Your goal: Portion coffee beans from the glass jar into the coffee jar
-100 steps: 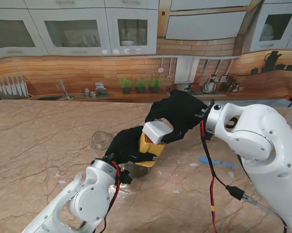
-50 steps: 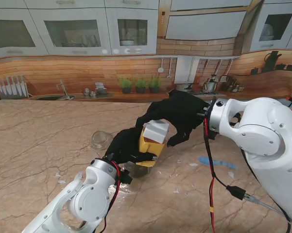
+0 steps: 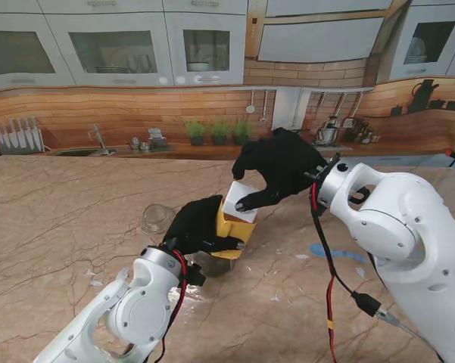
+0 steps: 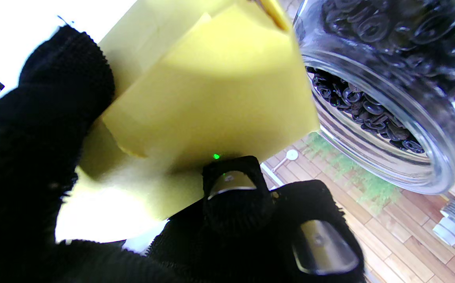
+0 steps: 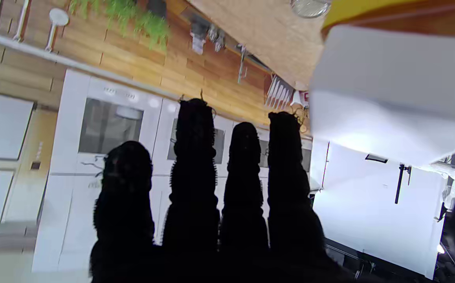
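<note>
My left hand (image 3: 197, 225) is shut on the yellow coffee jar (image 3: 229, 227), held tilted above the table; in the left wrist view the fingers (image 4: 235, 196) press its yellow wall (image 4: 211, 90). A white lid (image 3: 238, 200) sits on the jar's top. My right hand (image 3: 282, 175) hovers just over the lid, fingers spread, one fingertip by the lid's edge. The right wrist view shows its fingers (image 5: 196, 165) stretched straight, beside the lid (image 5: 392, 90). The glass jar (image 4: 377, 118) of dark coffee beans stands right beside the yellow jar, mostly hidden under my left hand (image 3: 212, 265).
A small clear glass lid (image 3: 157, 218) lies on the marble table (image 3: 68, 219) to the left of my left hand. A blue strip (image 3: 337, 252) and small white scraps (image 3: 276, 297) lie on the right. A red cable (image 3: 329, 287) hangs from the right arm.
The right hand, which was wrapped over the white lid, has lifted and closed its fingers a little. The lid stays on the yellow jar. The left hand has held still.
</note>
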